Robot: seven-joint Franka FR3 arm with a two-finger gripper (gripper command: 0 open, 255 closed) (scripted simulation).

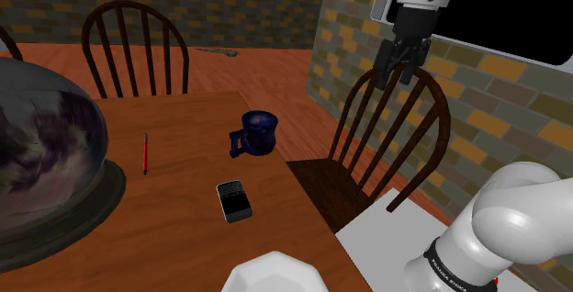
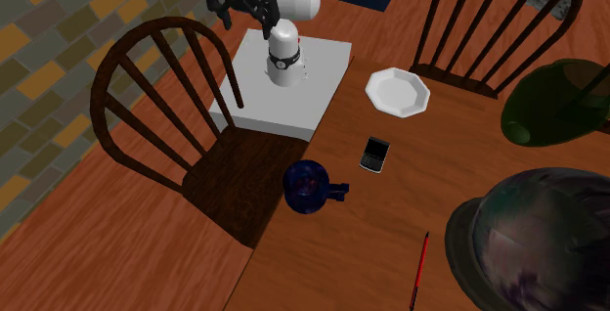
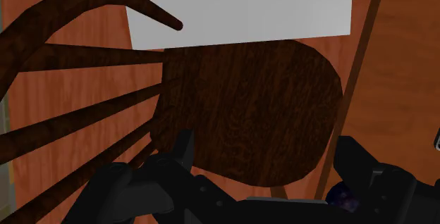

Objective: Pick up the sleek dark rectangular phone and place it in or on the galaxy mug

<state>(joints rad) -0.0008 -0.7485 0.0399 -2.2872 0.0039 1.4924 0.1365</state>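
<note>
The dark rectangular phone [image 1: 234,200] [image 2: 374,154] lies flat on the wooden table, screen up. The dark blue galaxy mug [image 1: 257,134] [image 2: 311,186] stands upright near the table edge, a short way from the phone, with its handle toward the table's middle. My gripper [image 1: 397,68] [image 2: 239,8] [image 3: 271,160] hangs high above the wooden chair [image 1: 390,143] [image 2: 186,123] [image 3: 247,110] beside the table, well away from both phone and mug. Its fingers stand apart with nothing between them. In the wrist view it looks down on the chair seat.
A red pen [image 1: 145,152] [image 2: 421,270] lies on the table. A large dark dome [image 1: 41,152] [image 2: 538,231] fills one end, with a green object [image 2: 557,99] beside it. A white plate [image 1: 275,276] [image 2: 398,92] sits near the white stand [image 1: 395,235] [image 2: 283,89] [image 3: 240,8]. A second chair [image 1: 133,47] stands at the far side.
</note>
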